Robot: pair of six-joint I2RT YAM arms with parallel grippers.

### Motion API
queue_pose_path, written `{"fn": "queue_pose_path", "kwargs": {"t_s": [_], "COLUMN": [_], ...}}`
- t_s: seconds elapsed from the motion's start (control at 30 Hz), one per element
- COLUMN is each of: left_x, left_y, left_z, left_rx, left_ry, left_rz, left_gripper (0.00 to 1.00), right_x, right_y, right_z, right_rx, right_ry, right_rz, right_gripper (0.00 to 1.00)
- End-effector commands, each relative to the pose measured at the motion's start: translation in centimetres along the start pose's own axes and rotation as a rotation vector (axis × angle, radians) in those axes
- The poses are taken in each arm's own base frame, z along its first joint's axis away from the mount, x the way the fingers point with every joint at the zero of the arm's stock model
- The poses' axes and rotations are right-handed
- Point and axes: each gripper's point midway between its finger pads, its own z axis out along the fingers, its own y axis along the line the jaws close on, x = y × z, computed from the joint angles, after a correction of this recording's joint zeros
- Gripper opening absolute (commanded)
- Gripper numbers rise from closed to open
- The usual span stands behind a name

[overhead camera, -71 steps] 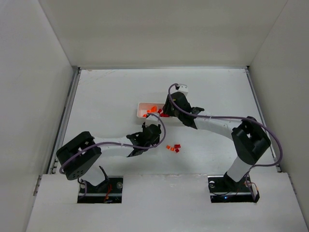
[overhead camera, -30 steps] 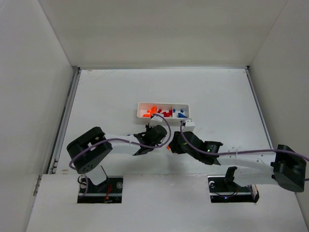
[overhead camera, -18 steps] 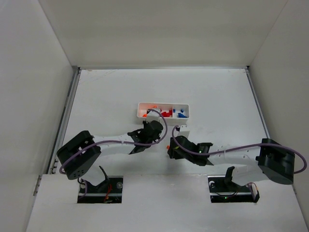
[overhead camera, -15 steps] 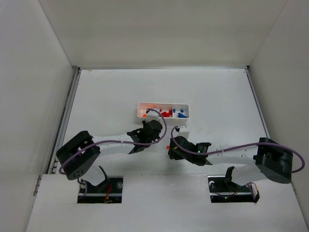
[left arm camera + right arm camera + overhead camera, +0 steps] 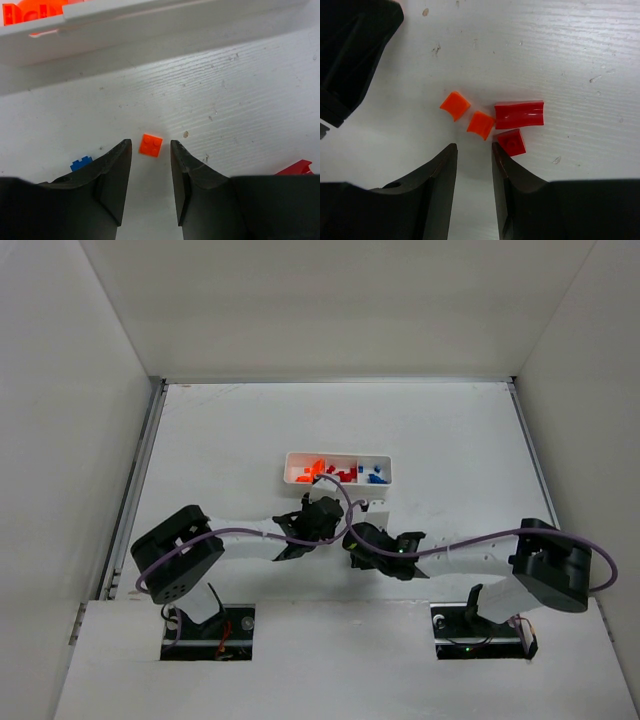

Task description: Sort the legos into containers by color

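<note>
The white tray (image 5: 340,455) holds orange legos (image 5: 308,471) on the left, red ones (image 5: 345,474) in the middle and blue ones (image 5: 376,477) on the right. My left gripper (image 5: 318,517) (image 5: 150,148) hovers open just in front of the tray wall (image 5: 150,25). A flat orange brick (image 5: 151,145) lies on the table at its fingertips, touching neither. My right gripper (image 5: 355,540) (image 5: 474,148) is open and empty beside it. Just past its tips lie two orange curved pieces (image 5: 455,105) (image 5: 481,124), a red arch (image 5: 519,114) and a small red brick (image 5: 511,141).
A small blue brick (image 5: 81,163) lies left of the left finger, and a red piece (image 5: 297,167) shows at the right edge. The left arm's black body (image 5: 355,50) fills the upper left of the right wrist view, close to the right gripper. White walls enclose the table.
The left gripper's jaws are about as far open as before, and it has hardly moved. The right gripper has moved back from the tray and down to the table.
</note>
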Motion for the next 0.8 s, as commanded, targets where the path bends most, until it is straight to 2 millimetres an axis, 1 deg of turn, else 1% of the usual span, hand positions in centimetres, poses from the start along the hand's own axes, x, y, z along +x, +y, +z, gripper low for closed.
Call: {"fn": "queue_pose_path", "kwargs": {"t_s": [0.0,0.27,0.37,0.5,0.6,0.7,0.77], "left_x": [-0.4,0.4,0.9,1.4,0.8,-0.2,-0.8], "left_y": [-0.5,-0.5,-0.7,-0.7,-0.3,0.5,1.0], "left_z": [0.2,0.7,0.8,0.7,0.5,0.4,0.3], "left_rx": [0.008,0.006,0.016,0.022,0.013,-0.002,-0.008], "left_ry": [-0.008,0.015,0.028,0.041,0.023,0.001,-0.01], "left_rz": [0.019,0.047,0.056,0.071,0.06,0.029,0.001], "left_gripper": [0.35,0.34,0.29,0.18,0.14,0.13,0.13], "right_x": [-1.3,-1.5,-1.6,-1.7,-1.8,-1.5,-1.3], "right_y": [-0.2,-0.8,-0.7,-0.4,-0.2,-0.2,0.2], "right_z": [0.1,0.9,1.0,1.2,1.3,1.4,1.2], "right_rx": [0.057,0.114,0.114,0.106,0.099,0.102,0.093], "right_ry": [-0.053,-0.073,-0.08,-0.09,-0.095,-0.089,-0.092], "right_rz": [-0.011,-0.033,-0.027,-0.015,-0.01,-0.018,-0.022], "right_gripper": [0.4,0.4,0.4,0.39,0.36,0.31,0.3]}}
